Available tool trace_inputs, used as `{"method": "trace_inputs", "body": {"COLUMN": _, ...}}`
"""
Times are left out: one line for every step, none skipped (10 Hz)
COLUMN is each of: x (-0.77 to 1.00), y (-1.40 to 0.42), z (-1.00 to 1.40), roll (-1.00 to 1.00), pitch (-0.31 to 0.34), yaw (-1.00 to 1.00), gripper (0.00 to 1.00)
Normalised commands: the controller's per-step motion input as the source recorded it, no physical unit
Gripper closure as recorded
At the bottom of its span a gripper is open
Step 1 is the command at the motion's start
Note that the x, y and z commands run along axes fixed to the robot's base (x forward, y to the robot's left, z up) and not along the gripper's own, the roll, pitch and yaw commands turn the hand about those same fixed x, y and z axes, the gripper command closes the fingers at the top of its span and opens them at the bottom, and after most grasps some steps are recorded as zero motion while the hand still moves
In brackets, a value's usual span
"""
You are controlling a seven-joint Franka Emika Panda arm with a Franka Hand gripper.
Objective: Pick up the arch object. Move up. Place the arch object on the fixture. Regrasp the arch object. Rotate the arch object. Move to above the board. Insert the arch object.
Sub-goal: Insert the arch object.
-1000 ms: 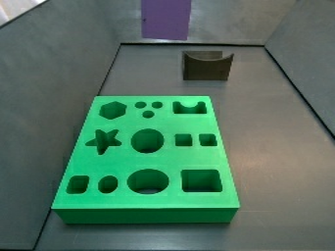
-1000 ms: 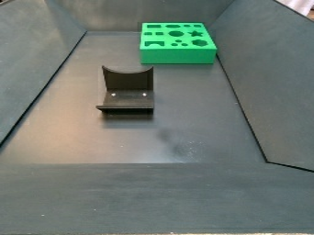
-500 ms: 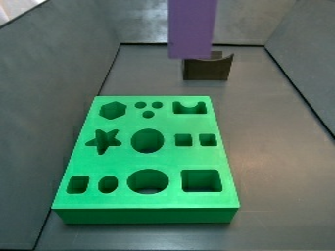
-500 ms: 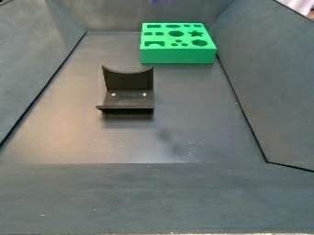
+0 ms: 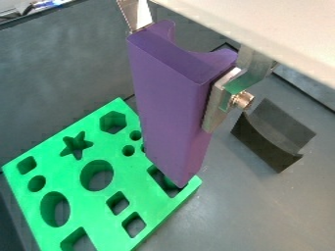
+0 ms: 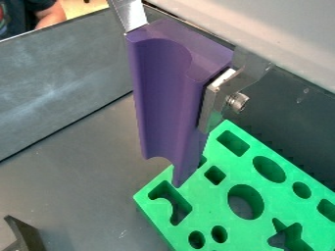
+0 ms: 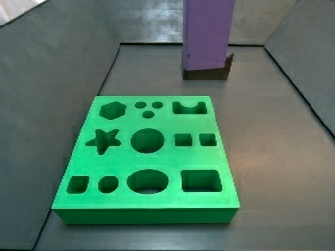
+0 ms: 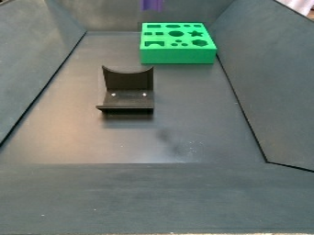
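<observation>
Gripping the purple block [image 5: 173,108] between its two silver finger plates, the gripper [image 5: 181,61] hangs above the edge of the green board [image 5: 78,181] nearest the dark fixture, with the block pointing straight down. Both wrist views show one plate [image 5: 225,96] pressed flat against a long side of the block and the other [image 6: 128,14] at the opposite side, so the fingers are clamped on it. No writing or label can be read on any surface.

The block's lower end, with its arched notch [image 6: 160,158], hovers well above the board [image 6: 249,201] without touching it. In a side view the block [image 7: 209,33] stands upright in the air in front of the dark fixture [image 7: 216,70], beyond the board [image 7: 148,152]. In another side view the fixture [image 8: 125,92] sits alone on the dark floor, well apart from the board [image 8: 177,43], and only the block's lower end appears there, at the top edge.
</observation>
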Motion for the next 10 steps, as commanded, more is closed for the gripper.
{"method": "trace_inputs", "body": {"x": 0.21, "y": 0.00, "z": -0.55, "roll": 0.40, "pitch": 0.003, "yaw": -0.03, "gripper": 1.00}}
{"method": "trace_inputs", "body": {"x": 0.28, "y": 0.11, "z": -0.79, "roll": 0.27, "pitch": 0.000, "yaw": -0.05, "gripper": 1.00}}
{"method": "trace_inputs", "body": {"x": 0.17, "y": 0.07, "z": -0.69, "roll": 0.18, "pitch": -0.021, "yaw": -0.09, "gripper": 1.00}}
{"method": "trace_inputs", "body": {"x": 0.18, "y": 0.00, "z": -0.34, "roll": 0.00, "pitch": -0.099, "yaw": -0.11, "gripper": 1.00}}
{"method": "trace_inputs", "body": {"x": 0.00, "y": 0.00, "z": 0.00, "roll": 0.00, "pitch": 0.000, "yaw": -0.05, "gripper": 1.00}}
{"method": "trace_inputs", "body": {"x": 0.00, "y": 0.00, "z": -0.02, "roll": 0.04, "pitch": 0.000, "yaw": -0.05, "gripper": 1.00}}
{"method": "trace_inputs", "body": {"x": -0.12, "y": 0.00, "z": -0.24, "roll": 0.17, "pitch": 0.000, "yaw": -0.03, "gripper": 1.00}}
{"method": "trace_inputs", "body": {"x": -0.16, "y": 0.00, "z": -0.33, "roll": 0.17, "pitch": 0.014, "yaw": -0.09, "gripper": 1.00}}
{"method": "trace_inputs", "body": {"x": -0.06, "y": 0.00, "z": -0.36, "roll": 0.13, "pitch": 0.061, "yaw": -0.11, "gripper": 1.00}}
{"method": "trace_inputs", "body": {"x": 0.00, "y": 0.00, "z": -0.06, "roll": 0.03, "pitch": 0.000, "yaw": 0.00, "gripper": 1.00}}
